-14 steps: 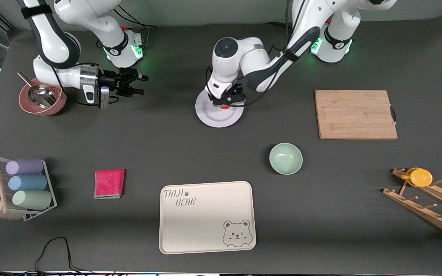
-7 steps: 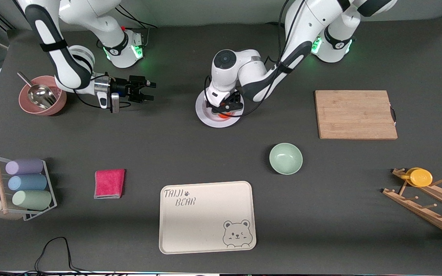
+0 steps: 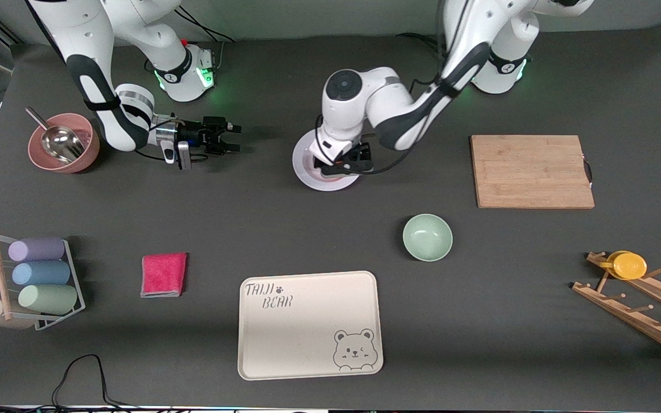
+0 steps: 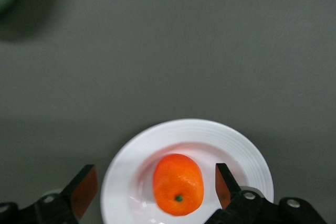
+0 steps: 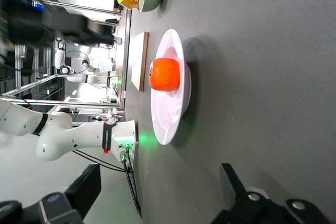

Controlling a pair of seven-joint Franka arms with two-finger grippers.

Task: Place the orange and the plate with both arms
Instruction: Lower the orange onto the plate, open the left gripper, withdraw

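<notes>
The orange [image 4: 178, 184] lies in the middle of the pale plate [image 4: 236, 145], stem spot showing. My left gripper [image 4: 155, 182] hangs just above it, open, one finger to each side and neither touching the fruit. In the front view the left gripper [image 3: 346, 163] covers the orange over the plate [image 3: 312, 174]. My right gripper [image 3: 230, 137] is open and empty, low over the table beside the plate, toward the right arm's end. It points at the plate [image 5: 168, 114] and the orange [image 5: 165, 74].
A mint-green bowl [image 3: 427, 237] and a cream bear tray [image 3: 309, 324] lie nearer the front camera. A wooden cutting board [image 3: 531, 171] sits toward the left arm's end. A pink bowl with a metal scoop [image 3: 63, 143], a red cloth [image 3: 163, 274] and a cup rack [image 3: 32, 281] are toward the right arm's end.
The left gripper has opened and let go of the orange, which now rests on the plate. The right gripper has moved across the table toward the plate.
</notes>
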